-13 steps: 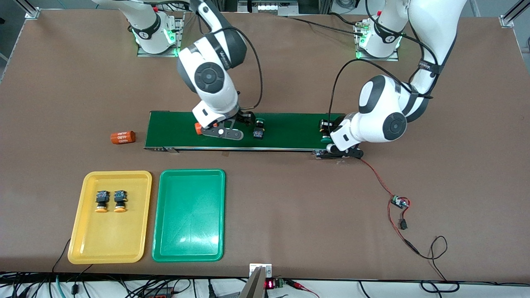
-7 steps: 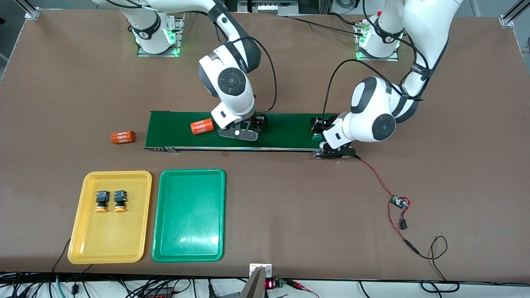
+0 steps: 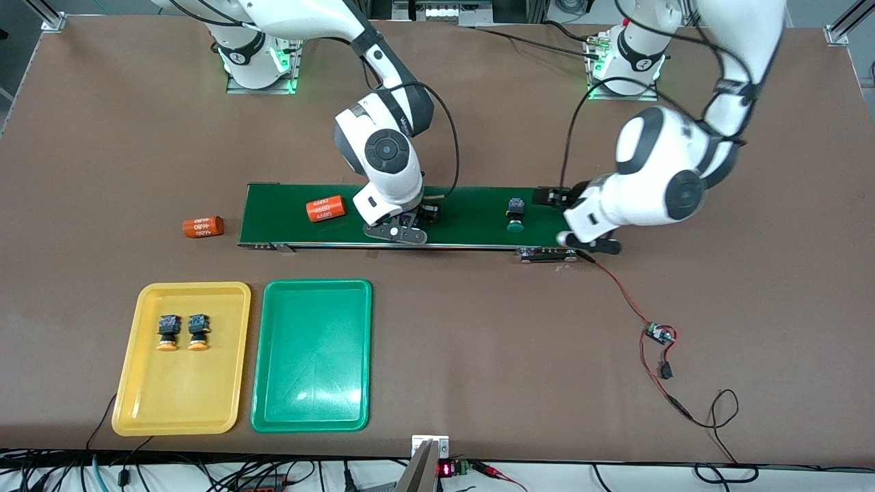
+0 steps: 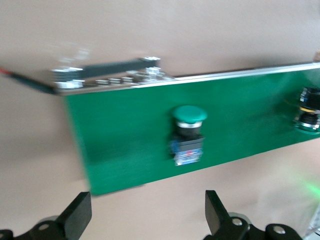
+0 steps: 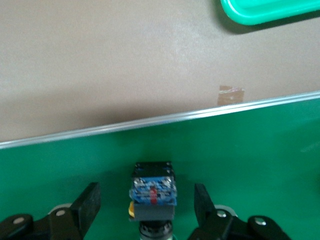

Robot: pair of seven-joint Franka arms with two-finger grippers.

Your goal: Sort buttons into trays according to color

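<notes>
Bright even overhead light, soft short shadows; glare patch on green tray [image 3: 311, 389]; left arm [image 3: 745, 41] motion-blurred in front view; left wrist view smeared, right wrist view slightly soft

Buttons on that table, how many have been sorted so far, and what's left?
Done: both yellow buttons lie in the yellow tray. In hand: the right gripper is low over the conveyor belt, jaws open either side of one green button. Remaining: that one and the second green button, on the belt by the open left gripper, must reach the green tray.
</notes>
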